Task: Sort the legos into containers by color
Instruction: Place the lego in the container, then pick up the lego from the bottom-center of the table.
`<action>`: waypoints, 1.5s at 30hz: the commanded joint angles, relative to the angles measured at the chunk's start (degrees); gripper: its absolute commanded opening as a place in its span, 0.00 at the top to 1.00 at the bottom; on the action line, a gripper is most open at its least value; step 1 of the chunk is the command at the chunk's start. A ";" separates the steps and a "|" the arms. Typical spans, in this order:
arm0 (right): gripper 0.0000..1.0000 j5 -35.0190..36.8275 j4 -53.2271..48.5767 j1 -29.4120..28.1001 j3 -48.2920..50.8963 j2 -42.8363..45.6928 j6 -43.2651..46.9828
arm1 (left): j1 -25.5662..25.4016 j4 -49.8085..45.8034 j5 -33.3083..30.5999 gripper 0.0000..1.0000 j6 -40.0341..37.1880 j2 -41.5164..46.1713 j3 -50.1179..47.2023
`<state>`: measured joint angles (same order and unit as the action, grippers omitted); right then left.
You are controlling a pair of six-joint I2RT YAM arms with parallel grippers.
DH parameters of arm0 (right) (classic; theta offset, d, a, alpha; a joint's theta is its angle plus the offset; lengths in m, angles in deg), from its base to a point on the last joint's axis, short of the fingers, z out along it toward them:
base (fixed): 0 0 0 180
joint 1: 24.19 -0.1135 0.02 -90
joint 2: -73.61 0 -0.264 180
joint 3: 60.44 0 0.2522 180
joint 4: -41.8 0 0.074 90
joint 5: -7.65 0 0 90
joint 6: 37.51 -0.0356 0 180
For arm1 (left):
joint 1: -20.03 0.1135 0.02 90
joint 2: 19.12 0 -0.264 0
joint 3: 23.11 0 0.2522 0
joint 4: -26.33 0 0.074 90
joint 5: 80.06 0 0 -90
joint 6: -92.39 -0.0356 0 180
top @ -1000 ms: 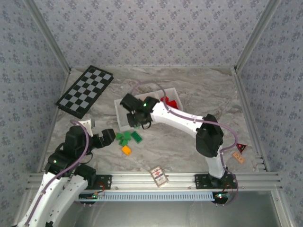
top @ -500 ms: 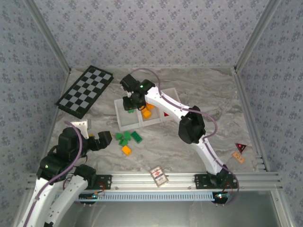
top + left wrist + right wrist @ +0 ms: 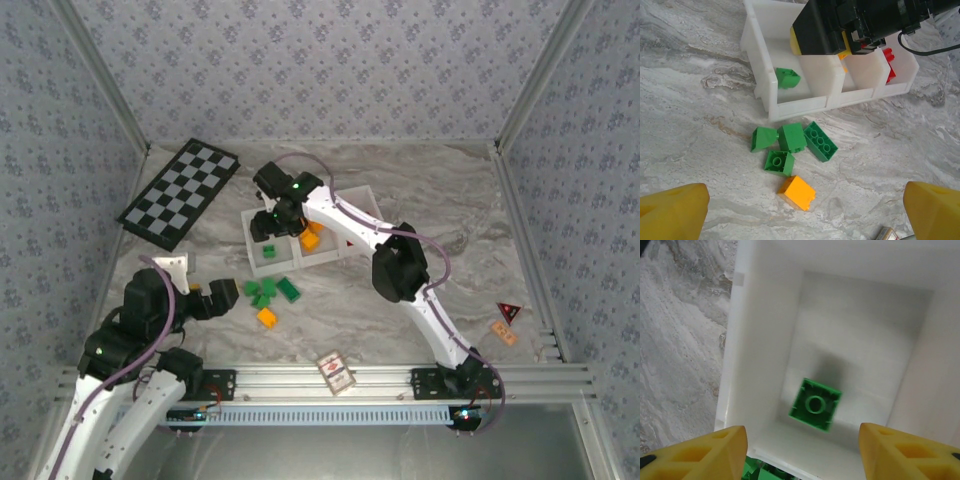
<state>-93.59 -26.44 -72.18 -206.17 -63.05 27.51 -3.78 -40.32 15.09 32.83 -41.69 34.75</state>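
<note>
Marbled bench top, patterned wallpaper on the walls round it. One green brick [image 3: 815, 405] lies hollow side up on the floor of the tray's [image 3: 760, 340] end compartment, the one twd the bench's left edge. Right gripper [image 3: 802, 455] hangs straight above that compartment. Its yellow fingertips [image 3: 700, 452] are spread wide, one each side of the brick in the wrist view. They are clear of the brick & hold nothing. Mid compartment has orange pieces [image 3: 311, 240] and the far-end one has red pieces [image 3: 889, 70], both partly hidden by the right arm.

Just outside the tray's near wall, twd the bench's near edge, four loose green bricks [image 3: 791, 136] sit bunched together, incl. one longer brick w/ hollow side up. An orange brick [image 3: 796, 192] lies just beside the bunch on its near side. Left gripper [image 3: 802, 212] is well above the bench by this pile, jaws wide apart & empty. The orange brick is closest to it, w/ the greens & tray beyond. From above it sits just left of the pile, pointing at it.

Further out, a small card box [image 3: 337, 373] lies by the bench's near edge. A checkerboard [image 3: 180, 192] sits in the far-left corner.
</note>
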 commanded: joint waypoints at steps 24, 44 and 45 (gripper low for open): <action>0.25 8.14 12.95 -10.77 42.73 27.85 13.12 | -0.53 2.83 0.65 0.00 -0.71 0.20 -0.85; 0.23 14.13 10.82 -13.22 39.07 15.97 14.17 | -0.62 2.75 -0.05 0.00 -0.47 1.59 -0.94; 0.23 14.39 10.79 -13.19 38.97 15.77 14.16 | -0.62 2.70 -0.05 0.00 -0.49 1.65 -0.92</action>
<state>-81.33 -13.98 -85.25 -165.38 -45.93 41.59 -4.00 -38.31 15.22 32.85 -40.75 34.31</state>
